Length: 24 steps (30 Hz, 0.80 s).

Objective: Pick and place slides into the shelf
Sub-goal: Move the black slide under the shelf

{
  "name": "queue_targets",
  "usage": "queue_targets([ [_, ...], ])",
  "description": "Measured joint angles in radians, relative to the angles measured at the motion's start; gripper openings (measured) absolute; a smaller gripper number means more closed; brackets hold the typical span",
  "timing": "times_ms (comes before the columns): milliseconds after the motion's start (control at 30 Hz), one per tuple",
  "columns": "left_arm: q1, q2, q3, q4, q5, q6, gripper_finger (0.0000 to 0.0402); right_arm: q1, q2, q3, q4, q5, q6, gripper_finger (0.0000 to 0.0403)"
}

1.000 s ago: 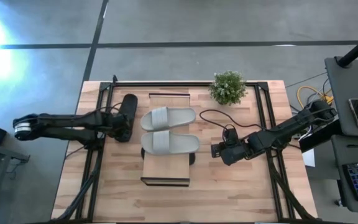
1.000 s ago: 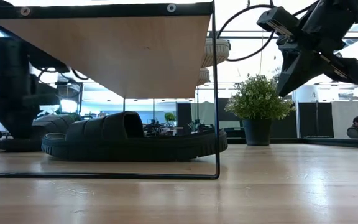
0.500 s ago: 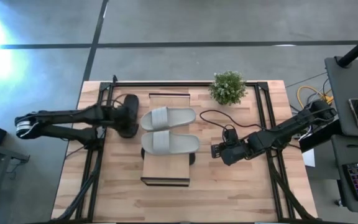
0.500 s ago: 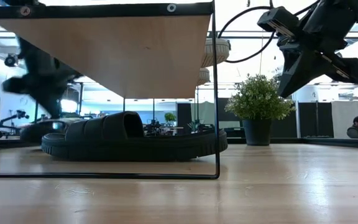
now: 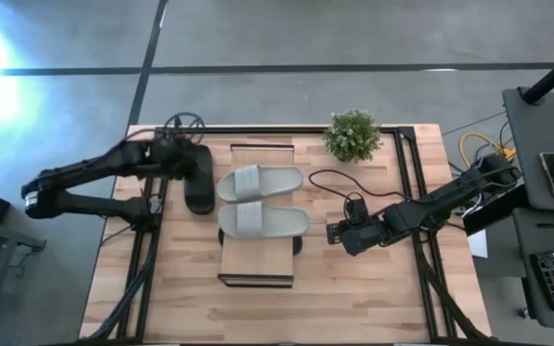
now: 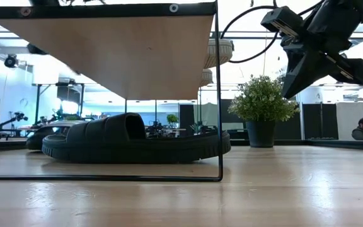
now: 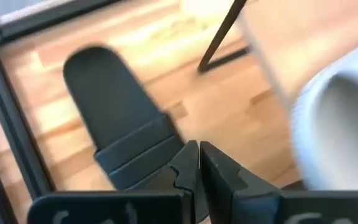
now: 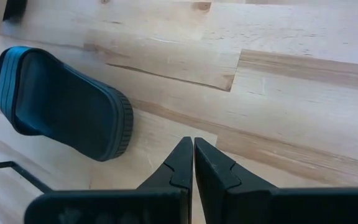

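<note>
The high view looks straight down from above on the whole table (image 5: 354, 288), both arms and the surrounding floor. The low view sits at tabletop height, close to the shelf (image 6: 106, 50), facing level across the wood into the room behind. It shares with the high view the shelf (image 5: 258, 264) and the potted plant (image 5: 353, 135), which stands at the far right (image 6: 261, 107). The left wrist view looks steeply down, very near a black slide (image 7: 114, 112); it is blurred, so the pale shape beside it is probably a grey slide. The right wrist view also looks down at close range on a black slide (image 8: 61, 102), which the low view seems to show too.
</note>
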Motion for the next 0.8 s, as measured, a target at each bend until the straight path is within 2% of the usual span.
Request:
queue_targets([
  [133,0.013,0.021,0.107,-0.008,0.021,0.085,0.0002,0.000,-0.001,0.000,0.020,-0.016,-0.016,0.0009],
  [267,0.019,0.039,0.144,-0.020,0.049,0.131,0.0002,0.000,-0.004,0.000,0.064,-0.060,-0.068,0.0009],
  [333,0.035,0.049,0.140,-0.052,0.136,0.155,0.0002,0.000,-0.008,0.000,0.088,-0.080,-0.091,0.0009],
  [433,0.070,0.063,0.146,-0.124,0.323,0.207,0.0002,0.000,-0.018,0.002,0.101,-0.112,-0.127,0.0009],
  [567,0.113,0.069,0.195,-0.172,0.534,0.286,0.0002,0.000,-0.041,0.014,0.103,-0.139,-0.194,0.0009],
  [700,0.167,0.076,0.292,-0.216,0.530,0.338,0.0002,0.000,-0.069,0.015,0.101,-0.139,-0.221,0.0009],
  [800,0.259,0.106,0.361,-0.273,0.518,0.397,0.0002,0.000,-0.079,0.015,0.100,-0.139,-0.228,0.0009],
])
